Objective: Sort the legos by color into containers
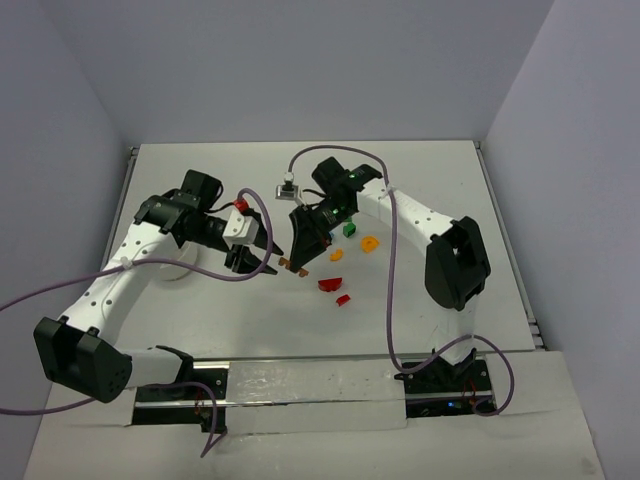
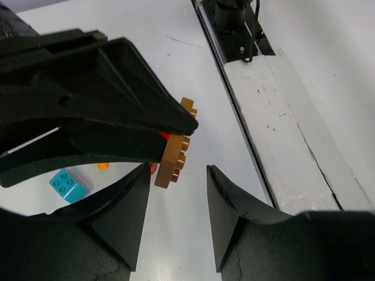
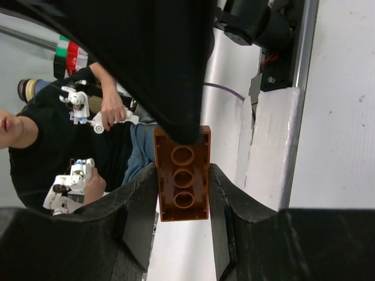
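A white table [image 1: 420, 180] forms the floor of a booth, and pale grey walls [image 1: 300, 60] rise from the table's far and side edges. Along the table's near edge lies a rough white strip [image 1: 300, 385], speckled and split by a thin dark crack. Beyond that near edge, past the table, a person [image 3: 35, 152] in a black T-shirt and blue jeans [image 3: 143, 146] holds two small white devices [image 3: 88, 111], one above the other.
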You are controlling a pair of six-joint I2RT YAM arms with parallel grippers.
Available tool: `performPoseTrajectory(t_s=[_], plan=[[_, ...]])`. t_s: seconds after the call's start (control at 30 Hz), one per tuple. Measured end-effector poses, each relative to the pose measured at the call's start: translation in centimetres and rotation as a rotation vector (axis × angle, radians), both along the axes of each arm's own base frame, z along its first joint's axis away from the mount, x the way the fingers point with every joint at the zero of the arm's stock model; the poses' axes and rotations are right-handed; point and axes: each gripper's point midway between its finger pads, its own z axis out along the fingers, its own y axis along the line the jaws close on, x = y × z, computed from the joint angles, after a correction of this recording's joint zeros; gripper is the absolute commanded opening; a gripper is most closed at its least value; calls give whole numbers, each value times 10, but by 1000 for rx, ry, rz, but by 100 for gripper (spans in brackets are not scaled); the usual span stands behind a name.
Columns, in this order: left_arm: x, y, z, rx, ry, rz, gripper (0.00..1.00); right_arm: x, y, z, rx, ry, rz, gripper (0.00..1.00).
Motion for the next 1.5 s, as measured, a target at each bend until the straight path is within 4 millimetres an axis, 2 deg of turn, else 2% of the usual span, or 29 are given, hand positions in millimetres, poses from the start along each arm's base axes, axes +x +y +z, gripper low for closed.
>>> performPoseTrajectory(t_s=[0.3, 0.47, 0.67, 1.0, 1.2, 1.27, 1.33, 1.4, 1.43, 1.5], plan=[[6, -2, -1, 9, -9, 19, 48, -9, 0, 15, 35, -31, 16, 15], [6, -2, 0, 3, -7, 16, 54, -9, 1, 15, 34, -29, 16, 15], [1, -3, 3, -15, 11, 2, 55, -9, 1, 15, 31, -23, 15, 14], [-4, -4, 9, -34, 28, -14, 47, -9, 1, 16, 23, -13, 13, 13], [-10, -11, 9, -33, 27, -42, 31, -9, 1, 16, 18, -5, 12, 14], [-9, -11, 10, -32, 26, -43, 21, -10, 1, 17, 18, 0, 13, 21], [-9, -12, 10, -32, 30, -42, 16, -10, 1, 18, 17, 9, 14, 37], [-9, -13, 11, -30, 45, -36, 13, -9, 0, 19, 14, 26, 10, 46], [-9, -14, 12, -30, 51, -33, 11, -9, -1, 20, 13, 31, 9, 57], [-8, -14, 12, -20, 76, -17, 8, -9, 0, 20, 11, 33, 8, 71]])
